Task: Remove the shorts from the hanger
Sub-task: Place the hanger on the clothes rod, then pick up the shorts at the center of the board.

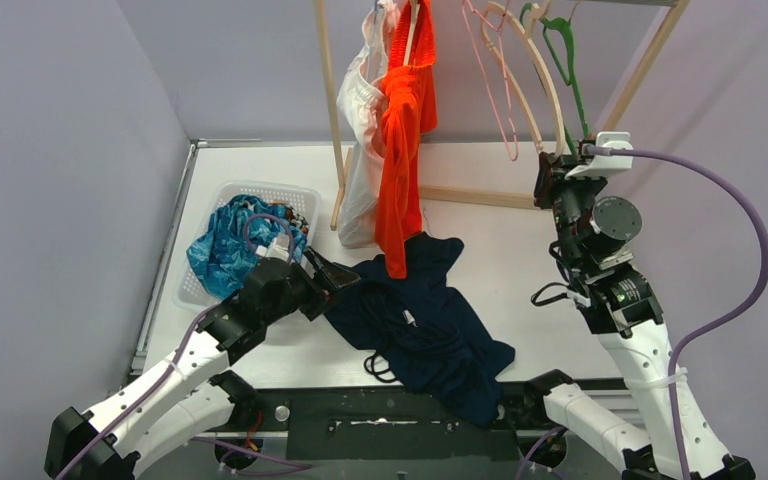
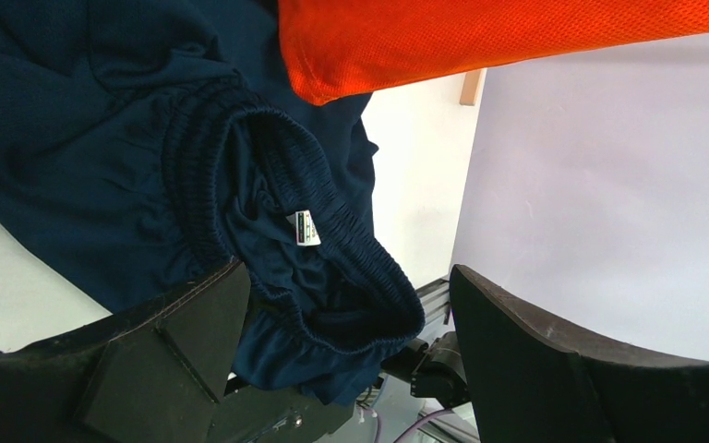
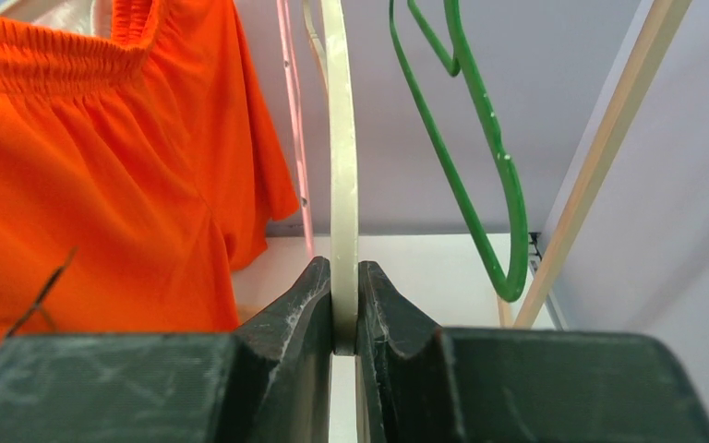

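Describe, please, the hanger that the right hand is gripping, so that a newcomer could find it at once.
On the wooden rack at the back of the table, look right of the hanging orange shorts to the bare hangers. The cream hanger is pinched in the right hand, between a thin pink hanger and a green hanger.
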